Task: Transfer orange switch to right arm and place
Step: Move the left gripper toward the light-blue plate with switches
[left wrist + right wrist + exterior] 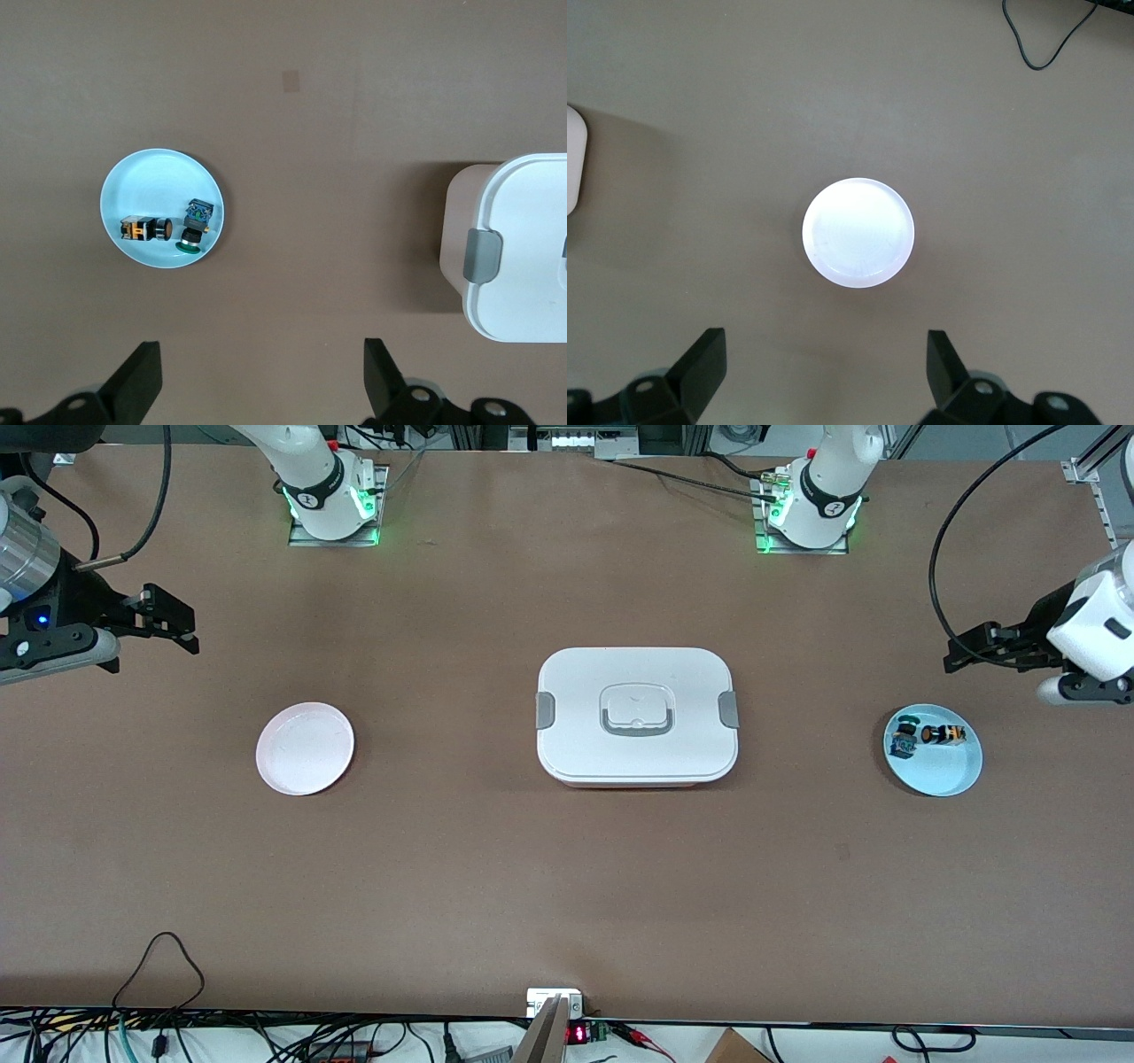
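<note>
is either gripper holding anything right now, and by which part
Nothing is held. The left gripper and right gripper are both open and empty; the orange switch lies on the blue plate.

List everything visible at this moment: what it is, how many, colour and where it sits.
orange switch: one, black and orange, lying on the blue plate
blue-and-green switch: one, on the blue plate beside the orange switch
blue plate: one, light blue, toward the left arm's end of the table
pink plate: one, pale pink, toward the right arm's end, holding nothing
lidded box: one, white with grey latches, mid-table between the plates
left tool: one, black, open, waiting in the air by the blue plate
right tool: one, black, open, waiting in the air by the pink plate
</note>
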{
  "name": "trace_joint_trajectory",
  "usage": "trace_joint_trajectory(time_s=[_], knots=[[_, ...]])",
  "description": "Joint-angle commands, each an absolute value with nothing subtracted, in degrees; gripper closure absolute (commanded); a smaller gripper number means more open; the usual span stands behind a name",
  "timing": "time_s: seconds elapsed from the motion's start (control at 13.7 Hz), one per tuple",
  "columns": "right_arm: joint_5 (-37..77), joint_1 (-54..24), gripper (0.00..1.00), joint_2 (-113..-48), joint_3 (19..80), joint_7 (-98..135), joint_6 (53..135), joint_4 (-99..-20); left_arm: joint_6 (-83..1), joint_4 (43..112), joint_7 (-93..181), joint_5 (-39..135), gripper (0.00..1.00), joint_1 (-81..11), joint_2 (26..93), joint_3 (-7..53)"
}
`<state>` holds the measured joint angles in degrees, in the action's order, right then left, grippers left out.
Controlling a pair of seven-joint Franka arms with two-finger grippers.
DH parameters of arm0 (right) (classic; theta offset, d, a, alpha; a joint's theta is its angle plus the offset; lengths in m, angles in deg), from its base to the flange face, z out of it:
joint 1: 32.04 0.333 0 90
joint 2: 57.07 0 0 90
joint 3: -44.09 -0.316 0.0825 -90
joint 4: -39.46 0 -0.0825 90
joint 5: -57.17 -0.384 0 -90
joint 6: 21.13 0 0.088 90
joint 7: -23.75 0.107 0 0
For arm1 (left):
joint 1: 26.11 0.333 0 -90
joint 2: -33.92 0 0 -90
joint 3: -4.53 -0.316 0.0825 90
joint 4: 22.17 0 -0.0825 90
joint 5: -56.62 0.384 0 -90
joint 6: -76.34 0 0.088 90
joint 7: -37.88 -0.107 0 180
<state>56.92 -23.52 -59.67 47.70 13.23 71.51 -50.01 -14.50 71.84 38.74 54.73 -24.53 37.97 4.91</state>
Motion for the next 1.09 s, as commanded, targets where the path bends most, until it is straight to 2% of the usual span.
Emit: trace_joint_trajectory(time_s=[0.0, 0.51, 1.02], knots=[[57.26, -23.78, 0.00, -59.71, 47.60, 13.03, 71.60, -49.75, -14.45, 71.26, 38.24, 56.18, 0.00, -24.79, 40.23, 4.97], [57.26, -23.52, 0.00, -59.71, 47.60, 13.03, 71.69, -49.75, -15.06, 75.91, 37.97, 56.53, 0.00, -18.91, 46.03, 4.88], [57.26, -23.52, 0.00, -59.71, 47.60, 13.03, 71.69, -49.75, -32.70, 87.93, 28.31, 59.25, 0.00, -12.66, 48.33, 4.88]])
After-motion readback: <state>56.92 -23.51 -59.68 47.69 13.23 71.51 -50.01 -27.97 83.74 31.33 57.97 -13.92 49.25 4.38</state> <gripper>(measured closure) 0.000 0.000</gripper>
